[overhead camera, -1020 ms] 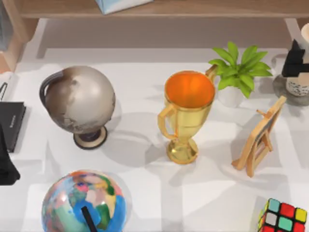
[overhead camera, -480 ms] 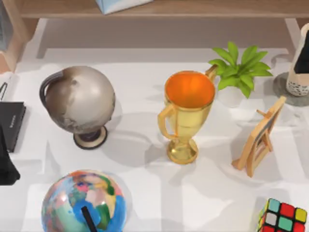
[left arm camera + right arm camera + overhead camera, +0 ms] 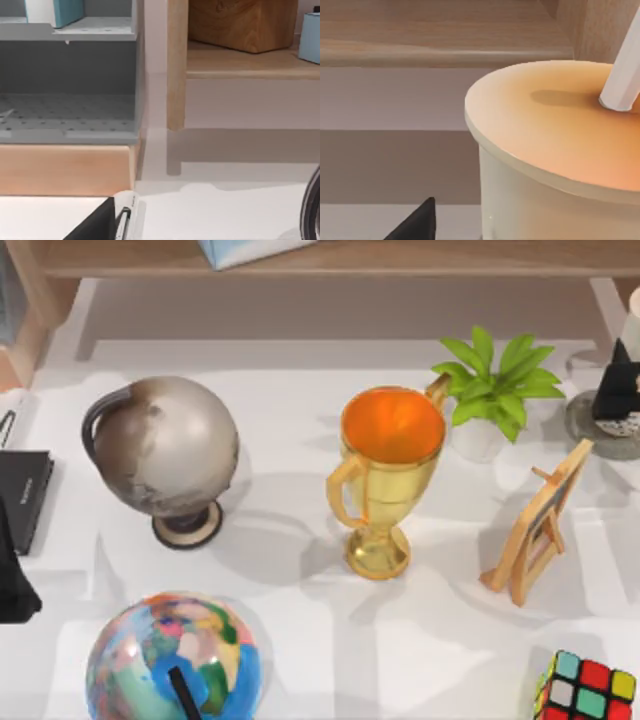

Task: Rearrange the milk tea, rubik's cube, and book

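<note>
**A:** What is the right gripper (image 3: 615, 382) doing?

**B:** It is hanging far to the right of the trophy (image 3: 390, 480), at the table's edge, right up against the milk tea (image 3: 628, 425). It is covering part of the cup from above. In the right wrist view the cup's lid is sitting very close, with a white straw (image 3: 622, 75) sticking out of it.

**A:** Is it gripping the cup?

**B:** I cannot tell whether it is apart, together or clamped.

**A:** And the other arm?

**B:** The left arm (image 3: 12, 585) is sitting far to the left of the trophy, beside a flat black book (image 3: 25, 495). I cannot tell its grip either.

**A:** Where are the other task things lying?

**B:** The rubik's cube (image 3: 585, 690) is resting on the white table (image 3: 300, 640), in front of the trophy and to its right. The book (image 3: 67, 9) is showing in the left wrist view, standing in a grey shelf compartment.

**A:** What else is standing around the trophy?

**B:** A grey globe (image 3: 165, 455) is standing to its left and a colourful globe (image 3: 175, 660) in front of that. A green plant (image 3: 500, 385) is sitting behind it to the right, and a wooden easel (image 3: 535, 525) is leaning just to its right. A wooden shelf (image 3: 400, 258) is running along behind them all
</note>
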